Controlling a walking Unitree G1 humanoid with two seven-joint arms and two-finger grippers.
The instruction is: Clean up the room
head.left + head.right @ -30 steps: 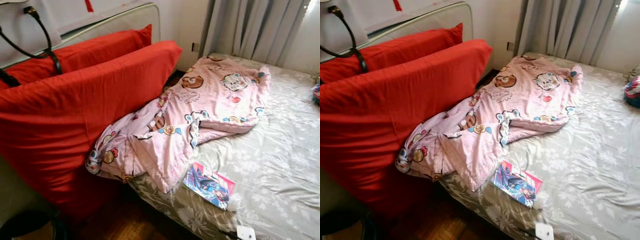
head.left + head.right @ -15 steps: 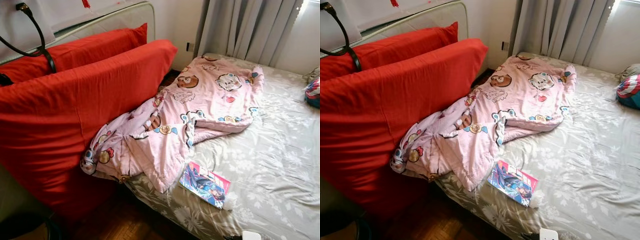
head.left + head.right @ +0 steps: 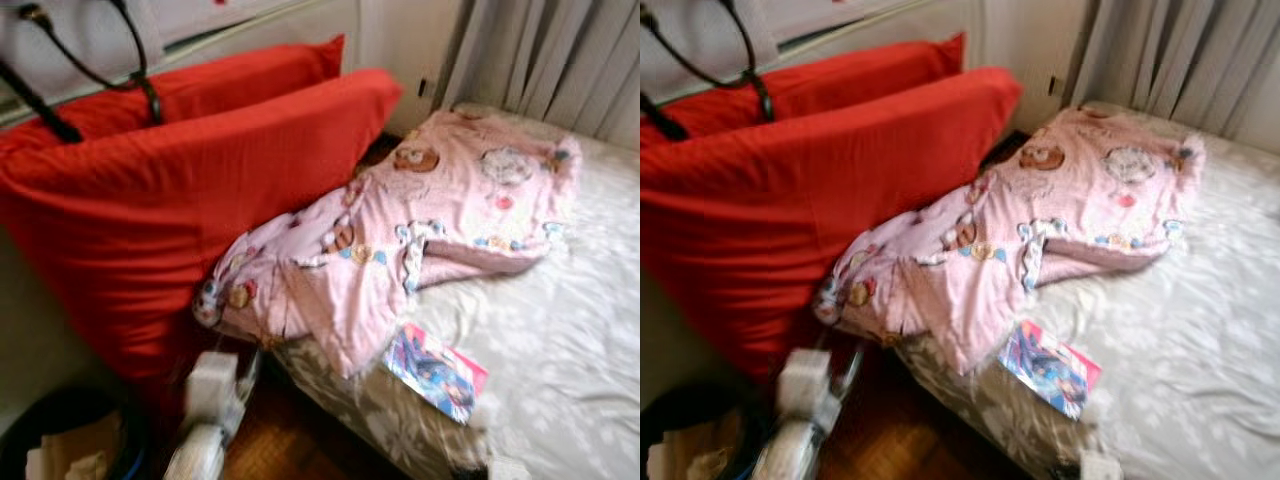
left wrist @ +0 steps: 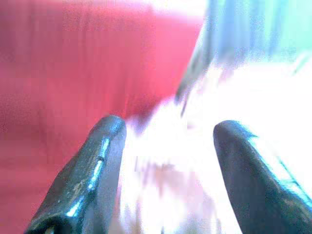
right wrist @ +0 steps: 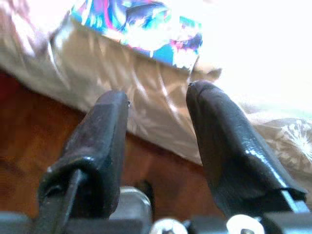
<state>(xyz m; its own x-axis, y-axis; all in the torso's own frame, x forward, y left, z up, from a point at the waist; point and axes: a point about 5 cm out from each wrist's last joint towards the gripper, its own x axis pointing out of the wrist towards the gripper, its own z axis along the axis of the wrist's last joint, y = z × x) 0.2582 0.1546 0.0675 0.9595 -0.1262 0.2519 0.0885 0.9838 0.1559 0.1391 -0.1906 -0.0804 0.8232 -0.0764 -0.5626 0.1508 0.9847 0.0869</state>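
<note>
The pink cartoon-print blanket lies rumpled across the bed, one end spread flat toward the curtains and the other bunched and spilling over the bed's near edge toward the wooden floor, which looks like where it was dropped rather than laid out. Two red pillows stand on edge between the bed and the headboard, propped one against the other, so they seem stacked out of the way rather than set in their sleeping place. A colourful book rests flat on the grey floral sheet, just beside the blanket's hanging corner and close to the mattress edge; a nudge would probably tip it off. At the lower left a dark round bin holds pale crumpled paper, and it sits low on the floor next to the pillows, a likely home for any rubbish. The left arm shows in the head views, raised near the bed's corner, and its left gripper has its jaws spread wide with nothing between them, facing the red fabric and the pale bedding. The right gripper hangs low by the mattress side, jaws parted moderately and empty, pointing at the sheet just under the book. The views are blurred, so finer detail cannot be told.
</note>
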